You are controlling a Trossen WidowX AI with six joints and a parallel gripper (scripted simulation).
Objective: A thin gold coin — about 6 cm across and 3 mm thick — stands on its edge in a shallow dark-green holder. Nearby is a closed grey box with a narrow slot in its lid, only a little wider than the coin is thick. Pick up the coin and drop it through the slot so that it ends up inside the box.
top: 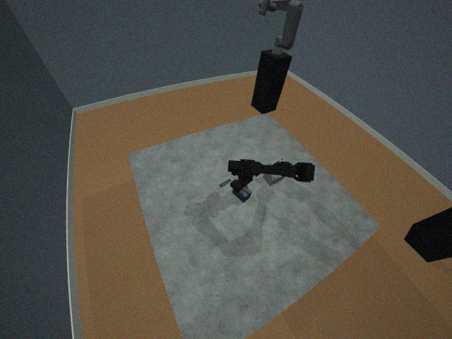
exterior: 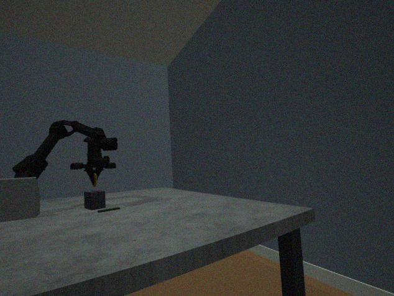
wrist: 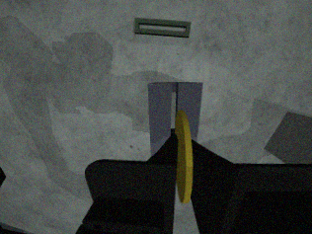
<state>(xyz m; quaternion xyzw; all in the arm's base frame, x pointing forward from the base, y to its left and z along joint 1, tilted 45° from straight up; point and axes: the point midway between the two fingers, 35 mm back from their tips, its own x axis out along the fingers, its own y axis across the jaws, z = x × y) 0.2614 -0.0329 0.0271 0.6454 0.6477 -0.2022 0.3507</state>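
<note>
The gripper (exterior: 94, 183) (wrist: 181, 138) is shut on the gold coin (top: 246, 186) (exterior: 95, 178) (wrist: 186, 169), which stands on edge between the fingertips, pointing down. The closed grey box (top: 242, 195) (exterior: 94, 200) (wrist: 160, 113) is below the gripper. In the exterior view a gap shows between the coin's lower edge and the lid. In the wrist view the slot (wrist: 174, 109) runs nearly parallel to the coin, and the coin appears slightly right of it. The fingers hide the near part of the lid. The dark-green holder (exterior: 109, 209) (wrist: 163, 22) lies empty on the table beside the box.
A larger grey block (exterior: 18, 199) (wrist: 295, 138) stands on the table on the arm's side, at the left edge of the exterior view. A pale arm (top: 291, 25) on a black pedestal (top: 270, 82) stands beyond the table. The gripper's arm casts shadows across the table.
</note>
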